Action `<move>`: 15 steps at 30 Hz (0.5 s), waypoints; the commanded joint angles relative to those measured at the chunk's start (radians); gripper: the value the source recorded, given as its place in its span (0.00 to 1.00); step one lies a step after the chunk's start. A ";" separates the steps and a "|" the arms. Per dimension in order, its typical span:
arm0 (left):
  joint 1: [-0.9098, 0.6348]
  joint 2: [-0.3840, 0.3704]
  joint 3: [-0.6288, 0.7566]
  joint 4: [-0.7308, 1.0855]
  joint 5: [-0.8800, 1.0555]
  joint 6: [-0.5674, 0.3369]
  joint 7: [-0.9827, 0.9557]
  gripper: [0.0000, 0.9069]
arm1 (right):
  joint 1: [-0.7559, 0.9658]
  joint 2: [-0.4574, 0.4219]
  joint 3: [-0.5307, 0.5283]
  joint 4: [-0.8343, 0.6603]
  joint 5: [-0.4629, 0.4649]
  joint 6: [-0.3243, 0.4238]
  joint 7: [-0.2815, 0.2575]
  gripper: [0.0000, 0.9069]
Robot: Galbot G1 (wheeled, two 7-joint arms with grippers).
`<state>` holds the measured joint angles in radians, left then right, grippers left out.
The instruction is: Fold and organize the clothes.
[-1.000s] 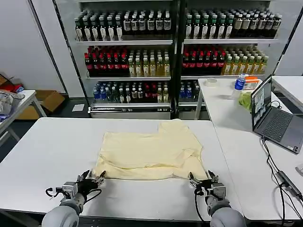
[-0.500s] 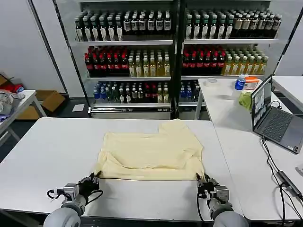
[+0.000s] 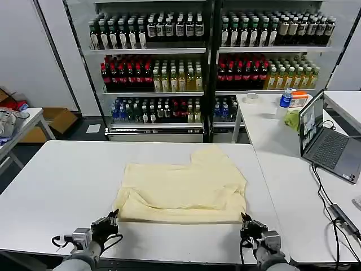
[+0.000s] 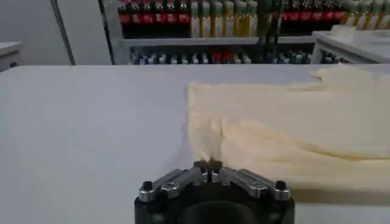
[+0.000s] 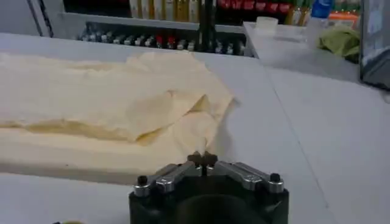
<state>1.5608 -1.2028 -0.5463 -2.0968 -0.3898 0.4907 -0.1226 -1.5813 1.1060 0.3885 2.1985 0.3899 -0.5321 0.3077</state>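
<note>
At seven o'clock the left gripper and at five the right gripper sit pressed together, each holding a corner of the T-shirt, near the table edge. Beyond, the T-shirt lies half-folded mid-table. I judge the next fold needs fresh corner grips.

white table, cream t-shirt lying folded

From my seat the scene is evenly bright, lit from overhead. The T-shirt casts only a thin soft shadow along its near edge on the table (no glare there). Both wrist views go soft on the far shelves.
</note>
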 commanded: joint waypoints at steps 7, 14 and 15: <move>0.254 -0.033 -0.036 -0.179 0.046 -0.005 -0.007 0.01 | -0.223 -0.023 0.040 0.147 -0.056 0.001 -0.006 0.00; 0.274 -0.025 -0.058 -0.180 0.042 0.006 -0.006 0.01 | -0.258 -0.032 0.040 0.161 -0.067 -0.014 -0.012 0.00; 0.275 -0.024 -0.061 -0.181 0.042 0.008 -0.005 0.02 | -0.261 -0.029 0.039 0.165 -0.073 -0.023 -0.011 0.34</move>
<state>1.7644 -1.2227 -0.5900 -2.2342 -0.3558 0.4936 -0.1296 -1.7752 1.0805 0.4188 2.3213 0.3350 -0.5450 0.2992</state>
